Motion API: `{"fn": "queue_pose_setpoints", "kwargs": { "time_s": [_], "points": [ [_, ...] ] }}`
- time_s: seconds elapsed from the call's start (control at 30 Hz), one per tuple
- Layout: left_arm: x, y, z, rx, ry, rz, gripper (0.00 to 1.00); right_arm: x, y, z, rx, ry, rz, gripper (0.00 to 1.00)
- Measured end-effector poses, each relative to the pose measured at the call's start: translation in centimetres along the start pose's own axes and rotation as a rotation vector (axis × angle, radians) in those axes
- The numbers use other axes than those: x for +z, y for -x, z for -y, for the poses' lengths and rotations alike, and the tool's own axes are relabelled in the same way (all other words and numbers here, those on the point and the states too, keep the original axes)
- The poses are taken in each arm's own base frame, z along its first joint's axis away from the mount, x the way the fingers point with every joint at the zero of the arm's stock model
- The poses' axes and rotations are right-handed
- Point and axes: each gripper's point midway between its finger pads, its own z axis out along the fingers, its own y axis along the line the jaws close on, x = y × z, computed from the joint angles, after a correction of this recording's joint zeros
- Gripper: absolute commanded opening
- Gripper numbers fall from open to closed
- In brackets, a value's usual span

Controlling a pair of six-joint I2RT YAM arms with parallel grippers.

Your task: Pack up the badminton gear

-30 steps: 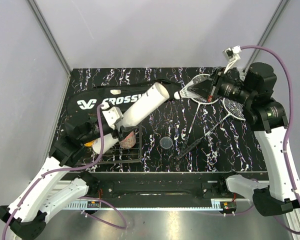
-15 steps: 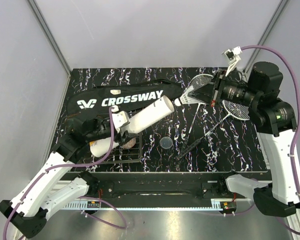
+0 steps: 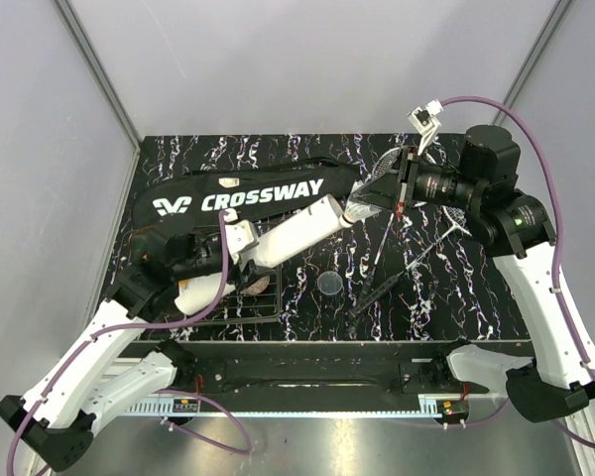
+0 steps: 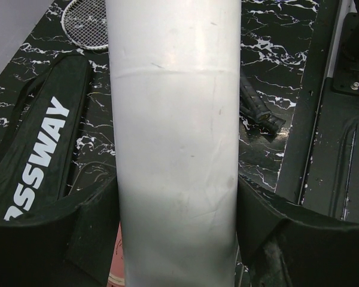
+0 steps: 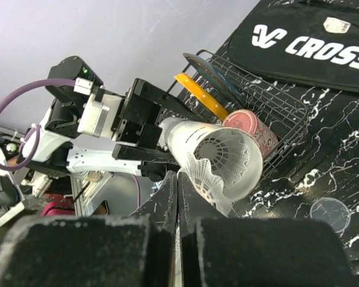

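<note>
We hold the white tube (image 3: 299, 228) slanted across mid-frame, the left gripper (image 4: 178, 206) clamped on its sides, so its open mouth faces the right gripper (image 5: 178, 197). That gripper's pressed-together jaws pinch a shuttlecock (image 5: 208, 178) at that mouth, seemingly for feeding in.

In the left wrist view the white tube (image 4: 173, 149) runs off the top and bottom edges and hides the tips of the left fingers (image 4: 66, 239); the bag (image 4: 36, 149) shows only "OSSWAY". From above, the right arm (image 3: 516, 228) covers much of the rackets (image 3: 381, 167). The shuttlecock (image 5: 206, 179) seems pinched by the blurred right fingers (image 5: 137, 245), its cork hidden
</note>
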Motion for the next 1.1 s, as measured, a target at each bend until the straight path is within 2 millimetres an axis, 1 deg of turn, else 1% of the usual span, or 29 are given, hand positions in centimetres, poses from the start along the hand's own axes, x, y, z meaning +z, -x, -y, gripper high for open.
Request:
{"fn": "queue_pose_setpoints", "kwargs": {
  "time_s": [0.07, 0.13, 0.23, 0.4, 0.5, 0.63, 0.73, 0.87, 0.9, 0.93, 1.03, 1.07, 1.1],
  "points": [
    [-0.1, 0.1, 0.0, 0.003, 0.002, 0.005, 0.06, 0.2, 0.0, 0.2, -0.001, -0.013, 0.005, 0.0],
    [-0.2, 0.3, 0.1, 0.006, 0.005, 0.011, 0.05, 0.1, 0.4, 0.8, -0.01, -0.062, 0.025, 0.0],
    [-0.4, 0.8, 0.0, 0.021, 0.011, 0.032, 0.05, -0.4, 1.0, 1.6, -0.031, -0.135, 0.055, 0.0],
    [-0.6, 1.5, 0.0, 0.037, 0.012, 0.058, 0.05, -1.5, 1.5, 1.9, -0.06, -0.201, 0.099, 0.0],
    [-0.6, 1.6, 0.0, 0.039, 0.012, 0.062, 0.05, -1.8, 1.9, 1.1, -0.07, -0.183, 0.114, 0.0],
    [-0.6, 1.6, 0.1, 0.04, 0.007, 0.065, 0.04, -1.1, 1.9, -0.3, -0.052, -0.086, 0.112, 0.0],
    [-0.5, 1.7, 0.2, 0.041, 0.0, 0.068, 0.03, -0.3, 1.4, -0.5, -0.017, -0.024, 0.089, 0.0],
    [-0.5, 1.7, 0.4, 0.041, -0.01, 0.071, 0.03, 1.1, 0.2, -0.2, 0.043, 0.041, 0.043, 0.0],
    [-0.5, 1.8, 0.4, 0.039, -0.012, 0.072, 0.03, 1.5, -0.1, -0.1, 0.059, 0.056, 0.031, 0.02],
    [-0.5, 1.8, 0.5, 0.037, -0.013, 0.075, 0.03, 1.9, -0.4, -0.1, 0.073, 0.072, 0.02, 0.12],
    [-0.5, 2.2, 0.5, 0.028, -0.016, 0.093, 0.03, 3.1, -1.1, -0.4, 0.122, 0.127, -0.012, 0.3],
    [-0.4, 2.4, 0.5, 0.026, -0.016, 0.1, 0.02, 3.4, -1.3, -0.5, 0.135, 0.144, -0.02, 0.42],
    [-0.4, 2.6, 0.5, 0.024, -0.018, 0.107, 0.03, 3.6, -1.5, -0.7, 0.147, 0.163, -0.031, 0.46]
  ]
}}
